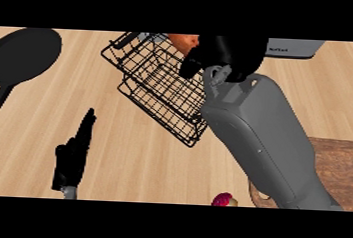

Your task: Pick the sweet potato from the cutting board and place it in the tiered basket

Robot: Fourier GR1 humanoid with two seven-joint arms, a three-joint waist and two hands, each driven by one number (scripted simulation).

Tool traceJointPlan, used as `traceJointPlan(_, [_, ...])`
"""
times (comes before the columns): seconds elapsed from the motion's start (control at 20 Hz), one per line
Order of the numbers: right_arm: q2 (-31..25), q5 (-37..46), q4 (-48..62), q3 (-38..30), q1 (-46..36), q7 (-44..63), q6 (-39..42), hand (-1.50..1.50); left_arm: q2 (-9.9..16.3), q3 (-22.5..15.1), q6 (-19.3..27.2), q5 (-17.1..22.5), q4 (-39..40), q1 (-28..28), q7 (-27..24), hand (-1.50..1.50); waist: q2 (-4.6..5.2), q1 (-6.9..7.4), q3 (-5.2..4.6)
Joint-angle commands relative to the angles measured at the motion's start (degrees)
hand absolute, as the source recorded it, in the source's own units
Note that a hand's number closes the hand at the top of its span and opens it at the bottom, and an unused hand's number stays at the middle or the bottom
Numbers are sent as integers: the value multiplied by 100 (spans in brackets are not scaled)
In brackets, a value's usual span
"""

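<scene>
Starting nearest the robot, a small pink-and-yellow item [222, 199] peeks in at the lower edge beside the brown cutting board [340, 168], which lies bare where it shows at the lower right of the wooden worktop [134, 154]. The left hand [72, 159] rests low on the left, fingers straight and together, pointing up and holding nothing. Farther out, the right hand [225, 55] hovers over the upper edge of the black wire tiered basket [162, 88], its fingers curled around the orange sweet potato [184, 41], of which only a patch shows beside the fingers. A black frying pan [21, 54] sits far left, and a grey appliance [295, 48] lies at the far edge. The carry looks all but finished, so placing is the step in hand. Next, the hand likely needs to lower the sweet potato inside a tier, then spread the fingers.
</scene>
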Motion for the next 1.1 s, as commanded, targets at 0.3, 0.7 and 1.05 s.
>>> traceJointPlan(0.3, [48,-1013,667,-481,388,468,-2364,-150,-161,-180,-43,-34,89,135,209,0,59,98,-20])
traceJointPlan(0.7, [48,-1718,663,-367,302,-165,-4170,-150,-114,-11,-43,-51,420,0,94,0,45,24,-27])
traceJointPlan(1.05, [49,-278,363,-662,316,109,-5057,-150,-46,113,-65,41,194,259,28,0,-49,-244,-32])
